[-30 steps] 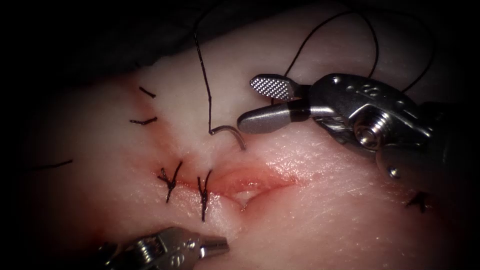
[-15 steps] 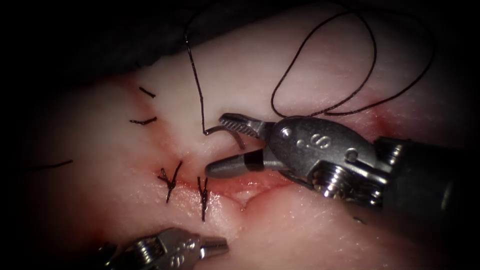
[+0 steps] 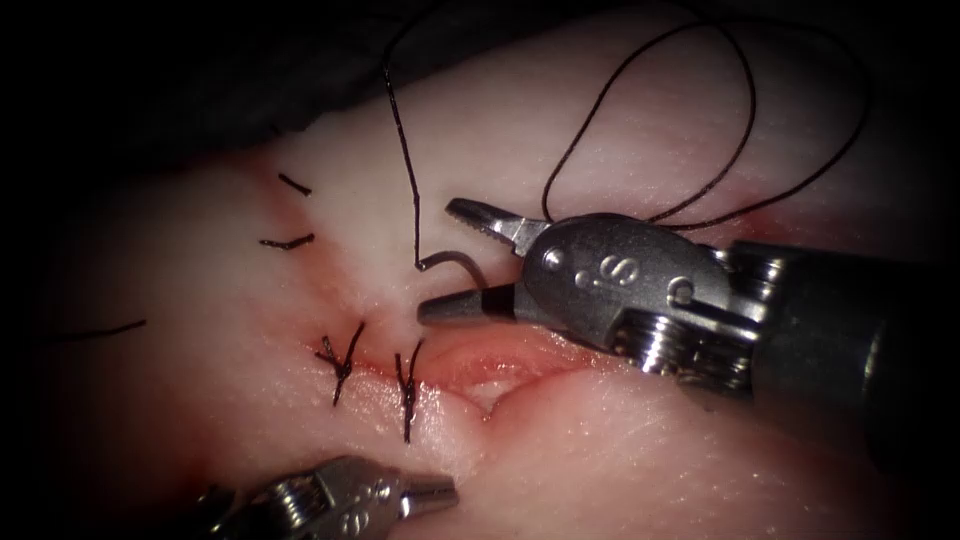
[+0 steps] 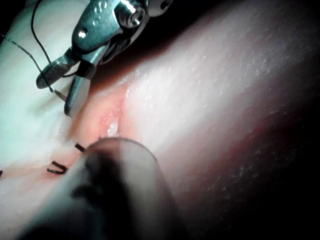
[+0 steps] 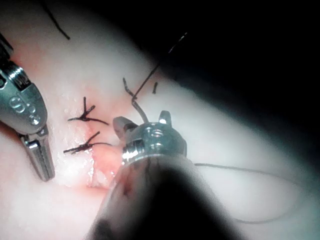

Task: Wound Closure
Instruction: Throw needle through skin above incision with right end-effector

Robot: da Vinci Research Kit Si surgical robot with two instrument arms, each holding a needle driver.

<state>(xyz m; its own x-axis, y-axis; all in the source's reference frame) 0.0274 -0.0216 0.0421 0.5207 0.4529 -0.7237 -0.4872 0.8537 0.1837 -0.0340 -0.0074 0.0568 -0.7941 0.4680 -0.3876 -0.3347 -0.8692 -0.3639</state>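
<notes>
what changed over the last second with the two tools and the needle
The right tool came down and left from above the needle and now has its open jaws on either side of the needle's curve, not yet shut on it. The needle is stuck in the tissue above the cut, held by neither tool, about where it was. The left tool stayed put, shut and holding nothing. Both stitches are unchanged.

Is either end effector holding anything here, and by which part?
Nothing is held. The right end effector is open around the needle, which is stuck in the tissue above the cut. The left end effector is shut, empty.
</notes>
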